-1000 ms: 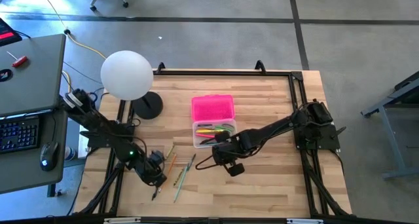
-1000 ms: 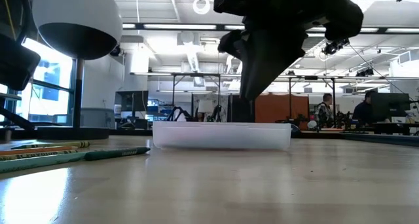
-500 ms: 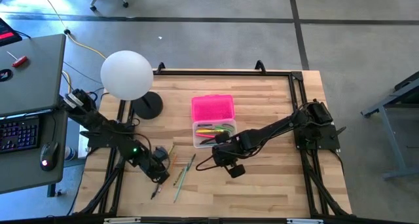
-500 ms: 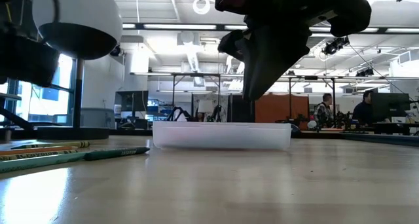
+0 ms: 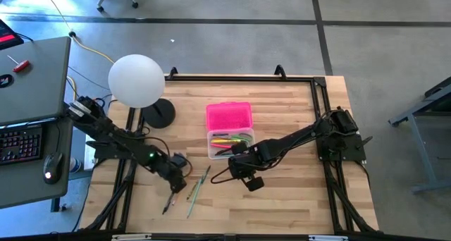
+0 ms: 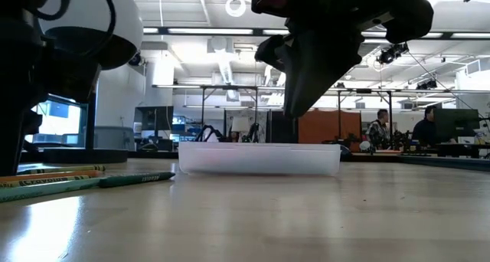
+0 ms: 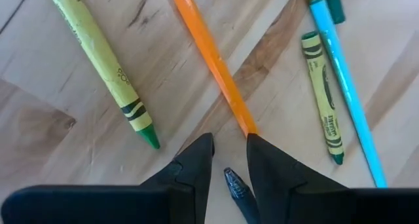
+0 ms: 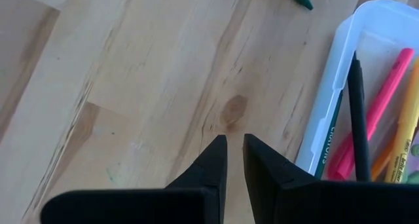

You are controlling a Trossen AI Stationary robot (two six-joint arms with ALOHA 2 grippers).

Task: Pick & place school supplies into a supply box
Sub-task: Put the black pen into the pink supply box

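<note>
The supply box [image 5: 230, 143] stands mid-table, its pink lid [image 5: 229, 116] open behind it, with several pens and pencils inside [image 8: 366, 126]. More pencils and crayons [image 5: 192, 186] lie on the wood to its left, among them an orange pencil [image 7: 213, 63]. My left gripper [image 7: 229, 140] hovers over them [image 5: 180, 163], narrowly open, its fingertips on either side of the orange pencil's near end. My right gripper [image 8: 234, 140] is shut and empty by the box's near edge. The scissors do not show.
A white globe lamp [image 5: 137, 80] on a black base stands at the far left. Yellow-green crayons [image 7: 108, 67] and a blue pencil [image 7: 347, 86] flank the orange one. A dark pen [image 5: 168, 203] lies nearer the front edge. In the low view my right arm [image 6: 321, 47] looms over the box [image 6: 260, 158].
My left gripper has moved from near the dark pen toward the table's far edge and rightward, over the loose pencils and closer to the box.
</note>
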